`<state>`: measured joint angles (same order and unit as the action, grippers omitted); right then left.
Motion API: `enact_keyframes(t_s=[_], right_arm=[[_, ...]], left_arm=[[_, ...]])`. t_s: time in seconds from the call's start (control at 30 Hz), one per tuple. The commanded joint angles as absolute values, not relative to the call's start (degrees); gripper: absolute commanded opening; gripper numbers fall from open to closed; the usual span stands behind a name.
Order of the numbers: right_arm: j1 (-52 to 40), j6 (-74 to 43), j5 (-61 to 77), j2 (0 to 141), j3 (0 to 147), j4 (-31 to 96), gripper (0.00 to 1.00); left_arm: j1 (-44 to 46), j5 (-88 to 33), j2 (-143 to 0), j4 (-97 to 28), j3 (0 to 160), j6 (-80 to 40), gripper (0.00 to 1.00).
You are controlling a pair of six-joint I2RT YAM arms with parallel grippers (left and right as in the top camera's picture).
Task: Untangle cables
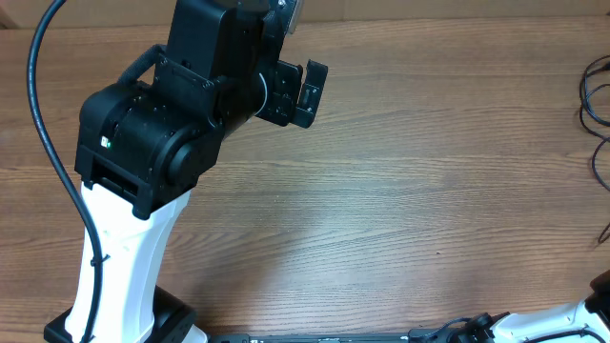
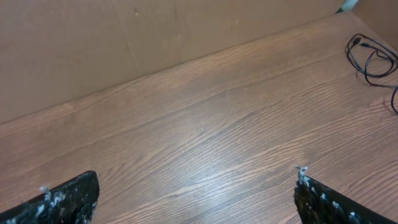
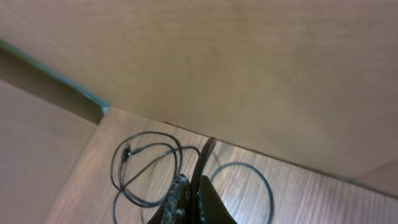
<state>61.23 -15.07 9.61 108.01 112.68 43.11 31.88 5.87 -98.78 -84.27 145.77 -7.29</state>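
Cables (image 3: 152, 163): loose black loops at the 3 o'clock edge of the surface (image 1: 381, 191), close to its corner.

Right end effector (image 3: 194, 186): fingers fully closed. One strand rises from the tips and seems pinched there, though the contact itself is blurred.

Left end effector (image 2: 196, 186): fingers spread wide and holding nothing. It sits near 12 o'clock in the overhead view, well apart from the loops.

Risks, as judged:
- Nothing anchors the bundle, so a pull on the single strand could drag every loop along instead of separating them.
- A pull could also cinch a crossing tighter.
- The wall is near, so the slack may bunch against it.
- The grip is thin, so the strand may slip free.
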Motion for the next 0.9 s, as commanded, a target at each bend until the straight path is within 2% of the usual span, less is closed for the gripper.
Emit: enact_keyframes(t_s=[0.0,0.47,0.87], right_arm=[[60.05,-14.79,13.67,108.09,108.86,40.86,0.04],[57.36,-14.92,13.61,113.71,90.61,30.46,0.04],[55.72,-15.75,13.56,117.27,82.17,27.90,0.04]], left_arm=[[31.83,6.61,-98.98,-84.23,145.64,-6.42,1.00],[31.83,6.59,-98.98,-85.89,145.64,-6.70,1.00],[31.83,6.59,-98.98,-85.91,145.64,-6.83,1.00]])
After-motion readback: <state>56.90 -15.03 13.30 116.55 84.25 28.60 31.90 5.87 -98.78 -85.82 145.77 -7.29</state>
